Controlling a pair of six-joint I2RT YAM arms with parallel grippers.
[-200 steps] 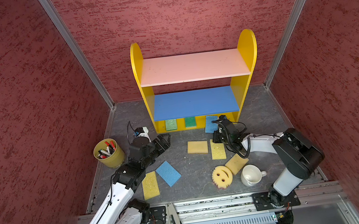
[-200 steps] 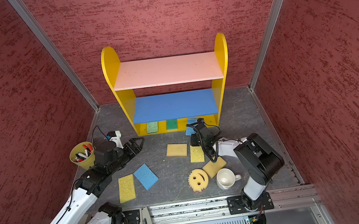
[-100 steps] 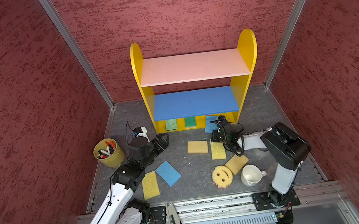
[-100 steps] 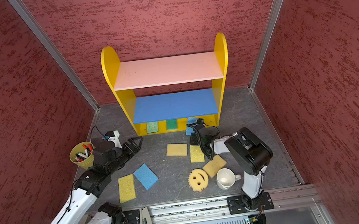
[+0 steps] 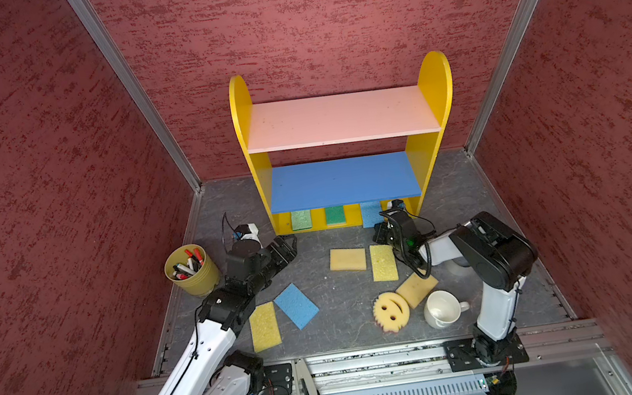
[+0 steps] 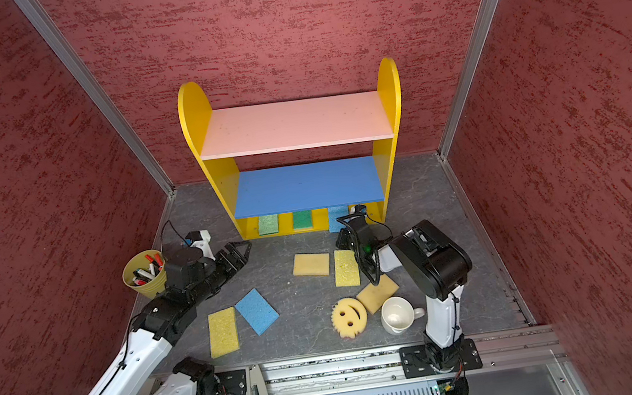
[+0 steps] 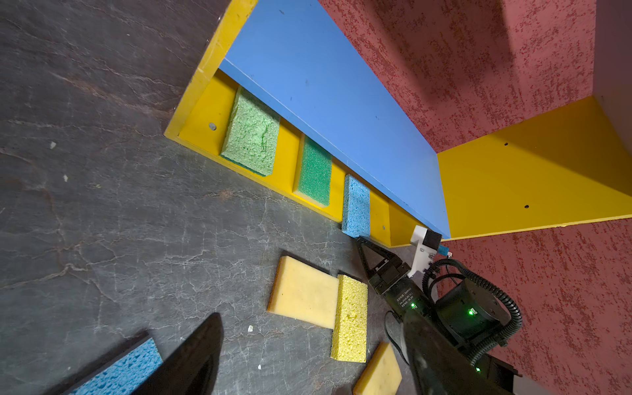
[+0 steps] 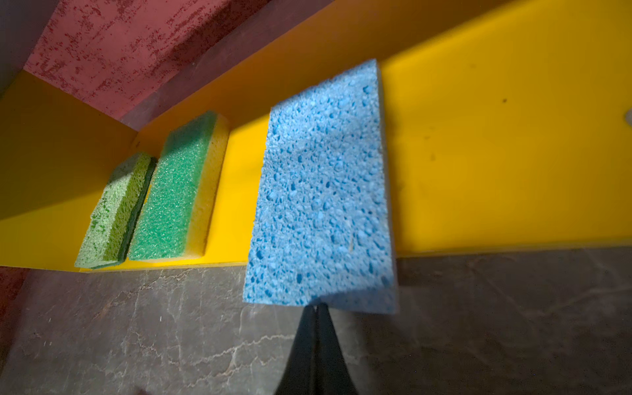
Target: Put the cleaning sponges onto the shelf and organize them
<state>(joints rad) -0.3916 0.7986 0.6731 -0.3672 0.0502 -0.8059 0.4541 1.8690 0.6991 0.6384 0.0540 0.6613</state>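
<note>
On the yellow base of the shelf (image 5: 336, 118) the blue sponge (image 8: 321, 191) overhangs the front edge, right of centre. A skewed push could twist it or tip it off onto the bench (image 5: 339, 287). The right fingers (image 8: 331, 359), pressed together, touch its near end. The left fingers (image 7: 195, 359) stand apart, empty.

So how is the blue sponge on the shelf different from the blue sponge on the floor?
The shelf blue rectangular sponge points straight into the yellow-sided wooden shelf, its end sticking out past the bottom board; the floor blue rectangular sponge lies slanted on the grey floor. The shut right end effector is at the shelf one's near end; no end effector is at the floor one. Both are blue, holey rectangles.
</note>
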